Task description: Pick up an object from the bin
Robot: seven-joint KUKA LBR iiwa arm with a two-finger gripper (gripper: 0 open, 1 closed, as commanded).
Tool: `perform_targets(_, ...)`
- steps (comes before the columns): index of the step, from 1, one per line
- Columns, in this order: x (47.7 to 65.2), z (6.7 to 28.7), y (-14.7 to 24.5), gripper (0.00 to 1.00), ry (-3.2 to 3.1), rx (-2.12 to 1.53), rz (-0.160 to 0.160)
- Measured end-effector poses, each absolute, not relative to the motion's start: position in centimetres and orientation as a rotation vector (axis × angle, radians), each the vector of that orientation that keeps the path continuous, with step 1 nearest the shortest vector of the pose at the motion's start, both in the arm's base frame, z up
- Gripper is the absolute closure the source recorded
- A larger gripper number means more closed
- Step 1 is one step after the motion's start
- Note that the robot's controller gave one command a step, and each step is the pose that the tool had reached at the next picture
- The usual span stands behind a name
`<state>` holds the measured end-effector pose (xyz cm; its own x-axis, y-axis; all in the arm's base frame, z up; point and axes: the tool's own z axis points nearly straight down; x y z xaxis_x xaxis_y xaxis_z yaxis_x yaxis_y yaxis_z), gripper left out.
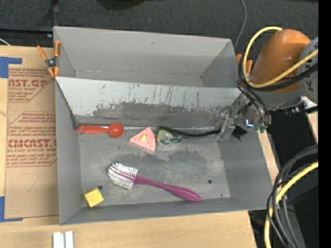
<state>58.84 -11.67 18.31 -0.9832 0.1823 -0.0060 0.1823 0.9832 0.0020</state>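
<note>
Tool (pixel 228 127) hangs low at the right side of the grey bin (pixel 145 56), close to the foot of its back wall; whether it is wide or narrow I cannot tell. Nearest it lies a black cord (pixel 196 133), running left along the back wall to a small green-and-white piece (pixel 166 137). Just left of that sits a pink wedge (pixel 144 139), then an orange spoon (pixel 101 129). Toward the front lie a purple brush (pixel 155 182) with white bristles and a yellow block (pixel 93 197), well apart from the tool
</note>
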Motion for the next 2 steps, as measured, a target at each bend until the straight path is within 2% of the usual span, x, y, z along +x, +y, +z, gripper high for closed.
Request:
perform_targets(1, 57.6, 9.3, -7.5, 1.00, 3.134, 0.138, 0.002)
perform_targets(2, 57.6, 16.1, -8.8, 1.00, 3.131, 0.160, 0.002)
